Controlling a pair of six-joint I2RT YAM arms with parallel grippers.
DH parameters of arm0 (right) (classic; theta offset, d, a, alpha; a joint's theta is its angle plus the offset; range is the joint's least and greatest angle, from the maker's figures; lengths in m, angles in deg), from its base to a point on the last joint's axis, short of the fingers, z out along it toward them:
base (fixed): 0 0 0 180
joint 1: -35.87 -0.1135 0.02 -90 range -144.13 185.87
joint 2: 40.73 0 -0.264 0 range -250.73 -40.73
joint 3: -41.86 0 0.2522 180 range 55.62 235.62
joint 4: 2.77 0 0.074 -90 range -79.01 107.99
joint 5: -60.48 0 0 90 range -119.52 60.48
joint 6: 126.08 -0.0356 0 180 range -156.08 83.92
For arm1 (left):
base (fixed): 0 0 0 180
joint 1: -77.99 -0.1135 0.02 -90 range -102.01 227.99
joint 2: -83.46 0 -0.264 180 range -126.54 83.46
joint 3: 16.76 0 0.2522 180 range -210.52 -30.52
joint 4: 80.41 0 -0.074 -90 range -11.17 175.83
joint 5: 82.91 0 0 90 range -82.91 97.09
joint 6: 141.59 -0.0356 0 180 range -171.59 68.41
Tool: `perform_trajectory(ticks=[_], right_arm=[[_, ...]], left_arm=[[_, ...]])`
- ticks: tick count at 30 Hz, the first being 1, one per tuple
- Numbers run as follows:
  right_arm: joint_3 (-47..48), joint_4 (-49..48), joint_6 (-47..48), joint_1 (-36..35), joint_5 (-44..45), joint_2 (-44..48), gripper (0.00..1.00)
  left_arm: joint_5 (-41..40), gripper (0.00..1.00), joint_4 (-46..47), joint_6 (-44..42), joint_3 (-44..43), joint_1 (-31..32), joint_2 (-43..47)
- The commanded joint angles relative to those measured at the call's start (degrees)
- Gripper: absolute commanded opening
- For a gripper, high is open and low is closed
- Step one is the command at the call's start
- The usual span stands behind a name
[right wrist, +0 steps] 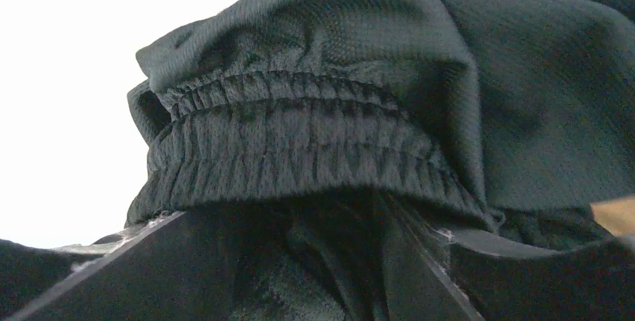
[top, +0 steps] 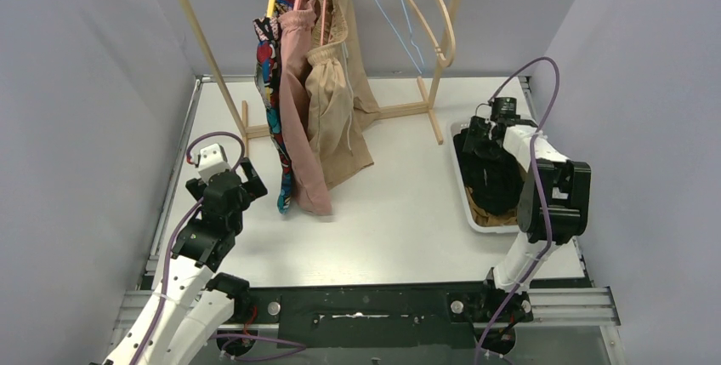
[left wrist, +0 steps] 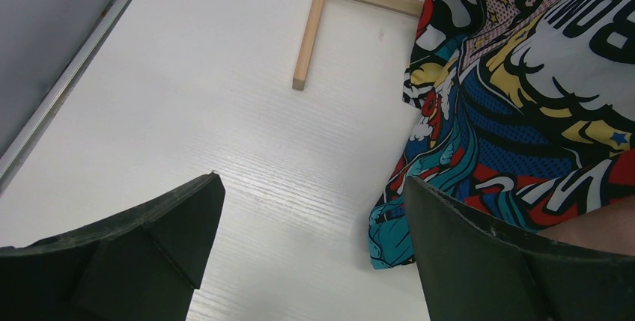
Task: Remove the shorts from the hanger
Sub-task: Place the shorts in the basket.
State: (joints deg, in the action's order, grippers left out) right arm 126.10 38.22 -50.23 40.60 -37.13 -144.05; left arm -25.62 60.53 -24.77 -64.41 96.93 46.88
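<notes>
Three shorts hang on hangers from the wooden rack: the comic-print shorts [top: 274, 101] [left wrist: 524, 89], the dusty pink shorts [top: 299, 84] and the beige shorts [top: 336, 118]. My left gripper [top: 248, 181] [left wrist: 311, 186] is open and empty, low beside the comic-print hem, its right finger [left wrist: 517, 261] close to the cloth. The black shorts [top: 497, 191] [right wrist: 337, 74] lie in the white tray [top: 463, 186] on top of the tan-brown shorts [top: 489, 216]. My right gripper [top: 486, 148] [right wrist: 314, 246] is down in the tray. Its jaws stand apart, and black cloth lies loose between them.
Empty hangers, a blue wire one [top: 400, 16] and a wooden one [top: 438, 16], hang at the rack's right end. The rack's wooden foot [left wrist: 311, 37] rests on the white table ahead of my left gripper. Grey walls close in both sides.
</notes>
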Motion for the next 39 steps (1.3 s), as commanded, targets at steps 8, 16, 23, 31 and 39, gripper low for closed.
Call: perform_trajectory(ticks=[8,16,23,31,39], right_arm=[[2.1,6.0,-0.3,0.1,6.4,18.4,0.73],[-17.8,3.1,-7.3,0.3,6.6,33.9,0.77],[-28.7,1.0,-7.6,0.9,2.4,36.0,0.76],[-20.7,2.7,-6.6,0.5,5.3,48.1,0.84],[-22.2,-1.7,-13.4,0.8,-0.7,67.1,0.98]], left_arm=[[-0.1,0.91,1.6,0.1,-2.8,-0.3,0.3],[-0.3,0.91,1.8,0.1,-2.7,-0.3,0.4],[0.3,0.91,2.0,0.0,-2.9,-0.3,-0.2],[-0.4,0.91,1.7,0.1,-2.7,-0.3,1.5],[-0.9,0.91,2.1,0.2,-2.8,-0.3,2.3]])
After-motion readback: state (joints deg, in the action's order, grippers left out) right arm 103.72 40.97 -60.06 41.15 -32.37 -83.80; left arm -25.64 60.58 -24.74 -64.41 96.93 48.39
